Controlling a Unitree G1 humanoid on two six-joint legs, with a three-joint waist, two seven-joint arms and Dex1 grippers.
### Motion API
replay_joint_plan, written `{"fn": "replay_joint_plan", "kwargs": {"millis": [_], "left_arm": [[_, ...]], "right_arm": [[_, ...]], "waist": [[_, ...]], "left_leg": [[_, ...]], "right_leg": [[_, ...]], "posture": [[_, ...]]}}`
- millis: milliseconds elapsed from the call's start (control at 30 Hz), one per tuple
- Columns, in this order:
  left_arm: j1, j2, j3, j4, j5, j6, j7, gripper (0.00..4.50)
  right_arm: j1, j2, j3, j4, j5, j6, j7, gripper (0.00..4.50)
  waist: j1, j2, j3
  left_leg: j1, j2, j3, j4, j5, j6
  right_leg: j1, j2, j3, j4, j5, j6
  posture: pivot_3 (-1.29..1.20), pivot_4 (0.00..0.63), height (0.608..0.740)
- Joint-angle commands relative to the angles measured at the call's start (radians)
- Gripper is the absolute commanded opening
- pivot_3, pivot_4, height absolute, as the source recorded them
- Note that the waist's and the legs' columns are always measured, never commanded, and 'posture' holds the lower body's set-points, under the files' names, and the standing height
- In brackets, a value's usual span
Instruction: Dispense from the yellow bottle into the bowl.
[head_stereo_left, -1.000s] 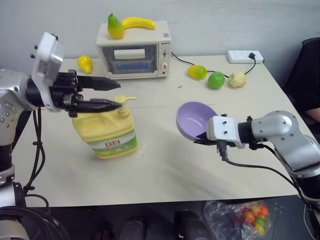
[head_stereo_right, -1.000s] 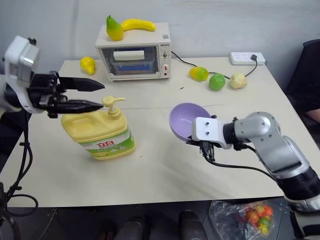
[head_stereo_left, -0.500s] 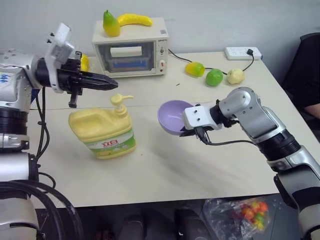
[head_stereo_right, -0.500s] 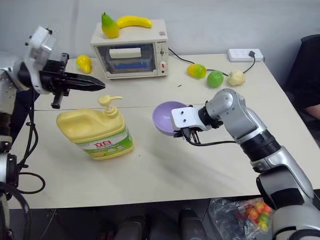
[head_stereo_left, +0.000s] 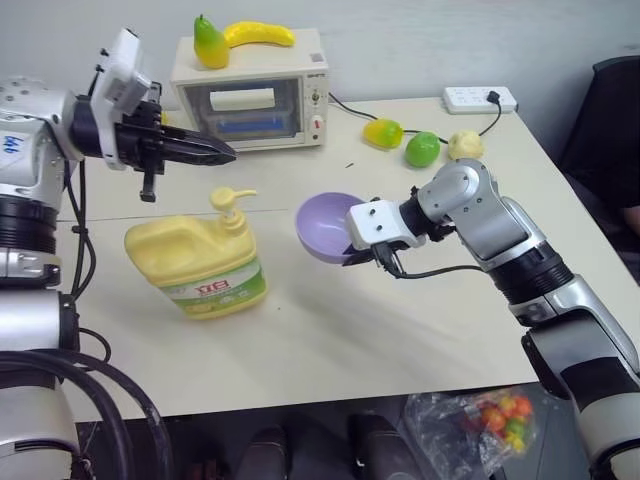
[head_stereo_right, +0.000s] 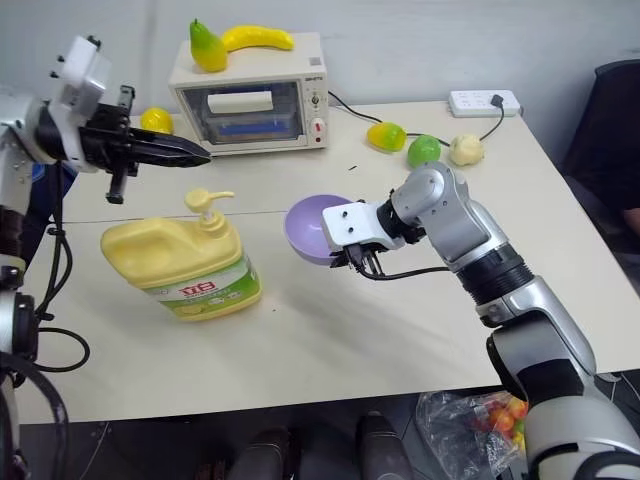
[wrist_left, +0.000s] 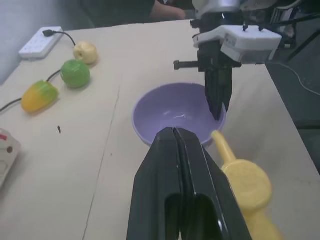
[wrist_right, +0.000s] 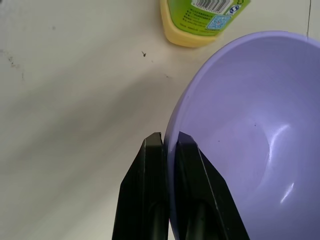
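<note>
Standing upright: pale-yellow bottle, pump top, green-white label.

The left gripper – jaws apart a second ago – is now closed, empty. The right gripper brings the small lavender plastic bowl nearer the pale-yellow pump jug.

— What can't we make out? The red lettering on the yellow bottle label is too small for us to read.

— And at the lower right, the bag of coloured pieces is cut by the frame's bottom edge — we can't tell what they are.

— The bowl runs off the right edge in the right wrist view.
</note>
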Motion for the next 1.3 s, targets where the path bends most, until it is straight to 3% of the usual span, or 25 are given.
{"fn": "replay_joint_plan", "kwargs": {"millis": [33, 300, 1000, 1300], "left_arm": [[0.083, 0.054, 0.068, -0.194, -0.061, 0.090, -0.066, 0.01], [0.296, 0.085, 0.169, -0.455, -0.076, 0.208, 0.101, 0.01], [0.296, 0.049, 0.188, -0.382, -0.024, 0.166, 0.161, 0.01], [0.339, 0.033, 0.171, -0.404, -0.013, 0.173, 0.174, 0.01]], "right_arm": [[-0.028, 0.008, -0.034, -0.037, 0.030, -0.006, 0.037, 0.00], [-0.045, 0.022, -0.041, -0.089, 0.060, 0.019, 0.067, 0.00], [-0.203, 0.093, -0.039, -0.013, 0.105, -0.026, 0.119, 0.00], [-0.200, 0.093, -0.034, -0.050, 0.131, -0.010, 0.124, 0.00]], "waist": [[-0.004, 0.000, 0.000], [0.000, 0.000, 0.000], [-0.002, 0.000, 0.000], [-0.002, 0.000, 0.000]], "left_leg": [[0.000, 0.000, 0.000, 0.000, 0.000, 0.000], [0.000, 0.000, 0.000, 0.001, 0.000, -0.001], [0.000, 0.000, 0.000, 0.002, 0.001, -0.001], [0.001, 0.000, 0.000, 0.002, 0.001, -0.001]], "right_leg": [[0.000, 0.000, 0.000, 0.000, 0.000, 0.000], [-0.001, 0.000, 0.002, 0.002, 0.000, 0.000], [-0.001, 0.000, 0.000, 0.004, 0.000, 0.000], [-0.001, 0.000, 0.000, 0.005, 0.000, 0.000]], "posture": [[0.00, 0.150, 0.740], [0.00, 0.150, 0.740], [0.00, 0.150, 0.740], [0.00, 0.150, 0.740]]}}
